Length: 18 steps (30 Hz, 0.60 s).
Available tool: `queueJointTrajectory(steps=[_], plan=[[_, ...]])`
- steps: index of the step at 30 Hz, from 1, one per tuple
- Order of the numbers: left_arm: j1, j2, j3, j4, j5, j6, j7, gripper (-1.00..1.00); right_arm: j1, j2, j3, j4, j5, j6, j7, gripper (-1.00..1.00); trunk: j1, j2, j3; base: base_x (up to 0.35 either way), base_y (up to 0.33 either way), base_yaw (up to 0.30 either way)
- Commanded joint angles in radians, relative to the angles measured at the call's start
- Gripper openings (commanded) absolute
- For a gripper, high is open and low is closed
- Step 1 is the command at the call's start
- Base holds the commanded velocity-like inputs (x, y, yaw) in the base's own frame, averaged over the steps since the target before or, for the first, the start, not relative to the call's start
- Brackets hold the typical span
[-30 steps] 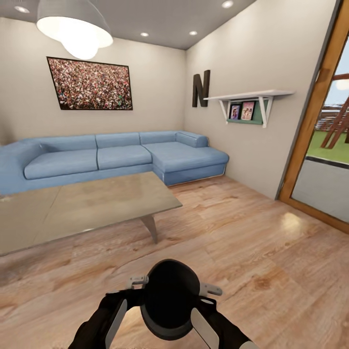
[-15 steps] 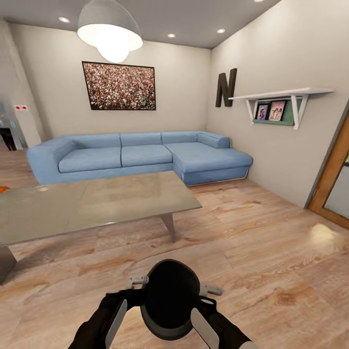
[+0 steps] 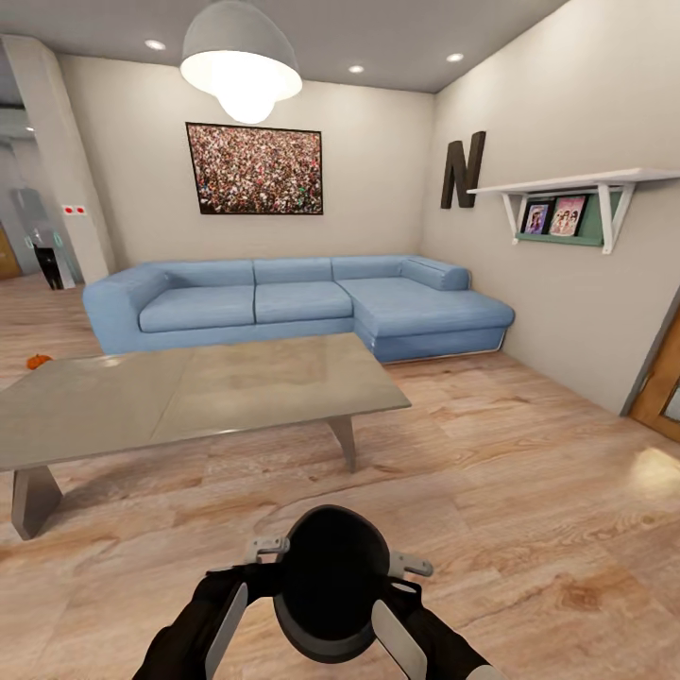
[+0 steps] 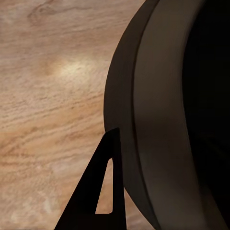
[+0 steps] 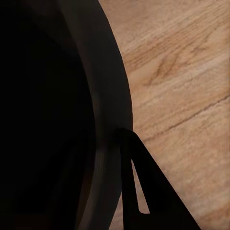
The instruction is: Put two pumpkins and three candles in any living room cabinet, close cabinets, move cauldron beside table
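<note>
Since the earlier frames our whole view has swung leftward: the sofa (image 3: 302,307) and the wall picture (image 3: 255,168) have slid toward the right, the glass door has nearly left the frame, and a pumpkin (image 3: 38,361) has come into sight on the floor at the far left, beyond the bench (image 3: 189,397). That is the camera turning, not the furniture moving. The cauldron (image 3: 331,581) sits unchanged between our two arms, low in front of the trunk.

The left pincer (image 3: 267,548) and right pincer (image 3: 410,565) each show a dark finger against the cauldron's rim, so we judge both are pinching it, though neither wrist view shows a full pair of fingers closing.

The risk we see is the cauldron slipping or tilting if one arm drifts from the other while the base turns, since each side seems to hold only a thin edge. It could also knock the bench edge as we close in.

The head view gives the room, the pumpkin and the bench. The left wrist view adds the cauldron's dark curved wall (image 4: 163,115) close up with one dark finger (image 4: 103,191) beside it over the wood floor; the right wrist view shows the other flank (image 5: 72,115).
</note>
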<state>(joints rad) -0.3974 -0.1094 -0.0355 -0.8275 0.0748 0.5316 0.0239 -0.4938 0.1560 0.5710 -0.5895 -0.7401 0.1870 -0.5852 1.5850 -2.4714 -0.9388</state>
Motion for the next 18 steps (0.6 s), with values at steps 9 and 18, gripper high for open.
queueJointTrajectory(steps=[9,18], plan=[[0.000,0.001,0.000,-0.001,-0.001,0.005,0.004,-1.00,-0.002,-0.001,0.003,-0.016,0.022,0.005,-0.007,-1.00,0.000,-0.001,-0.001,0.000,0.000,0.063],[0.000,0.001,0.000,-0.001,-0.001,0.005,0.004,-1.00,-0.002,0.000,0.003,-0.016,0.022,0.005,-0.007,-1.00,0.000,-0.001,-0.001,0.000,0.000,0.276]])
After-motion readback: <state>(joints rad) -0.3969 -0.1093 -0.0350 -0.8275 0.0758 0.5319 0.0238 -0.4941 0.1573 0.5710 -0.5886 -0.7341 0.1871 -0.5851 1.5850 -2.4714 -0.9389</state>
